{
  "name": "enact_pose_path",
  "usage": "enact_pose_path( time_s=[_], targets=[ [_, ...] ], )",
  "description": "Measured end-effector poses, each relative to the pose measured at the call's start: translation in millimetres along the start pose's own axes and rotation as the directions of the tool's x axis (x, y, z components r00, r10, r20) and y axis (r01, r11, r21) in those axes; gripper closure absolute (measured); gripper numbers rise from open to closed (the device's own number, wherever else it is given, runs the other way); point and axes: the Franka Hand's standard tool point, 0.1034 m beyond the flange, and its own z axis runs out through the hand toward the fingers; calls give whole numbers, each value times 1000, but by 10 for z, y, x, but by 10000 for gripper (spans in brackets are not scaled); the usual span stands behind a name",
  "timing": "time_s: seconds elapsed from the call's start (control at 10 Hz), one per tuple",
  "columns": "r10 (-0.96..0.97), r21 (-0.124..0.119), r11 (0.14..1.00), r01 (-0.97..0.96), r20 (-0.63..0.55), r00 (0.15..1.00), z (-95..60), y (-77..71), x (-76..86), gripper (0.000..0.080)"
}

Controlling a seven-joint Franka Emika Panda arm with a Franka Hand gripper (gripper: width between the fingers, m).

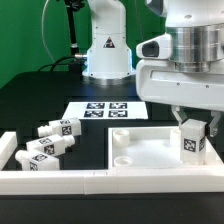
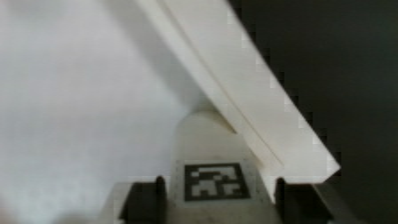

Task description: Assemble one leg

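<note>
My gripper [image 1: 191, 126] is shut on a leg [image 1: 192, 141], a small white square post with a black-and-white tag. It holds the leg upright over the corner of the large flat white panel [image 1: 140, 150] at the exterior view's right. In the wrist view the tagged leg [image 2: 215, 175] sits between my two dark fingers [image 2: 148, 200], with the panel [image 2: 89, 90] and its raised edge [image 2: 240, 80] below. Three more legs [image 1: 45, 145] lie in a cluster at the exterior view's left.
The marker board [image 1: 105, 110] lies flat behind the panel. A white rail [image 1: 60, 182] runs along the front of the table. The robot's base [image 1: 106, 50] stands at the back.
</note>
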Motion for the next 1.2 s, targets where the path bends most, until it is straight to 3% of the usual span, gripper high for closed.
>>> enact_pose_path(
  time_s=[0.3, 0.7, 0.8, 1.0, 1.1, 1.2],
  targets=[
    [402, 37, 913, -405, 74, 913, -17, -56, 16, 510],
    [541, 31, 838, -544, 78, 837, -3, -58, 1, 510],
    [520, 33, 851, -523, 77, 851, -2, -58, 0, 510],
    [326, 48, 943, -329, 64, 943, -17, -62, 4, 267],
    [96, 56, 993, -99, 52, 994, -32, -60, 25, 267],
    [-60, 38, 998, 58, 42, 997, -43, -67, -8, 170]
  ],
)
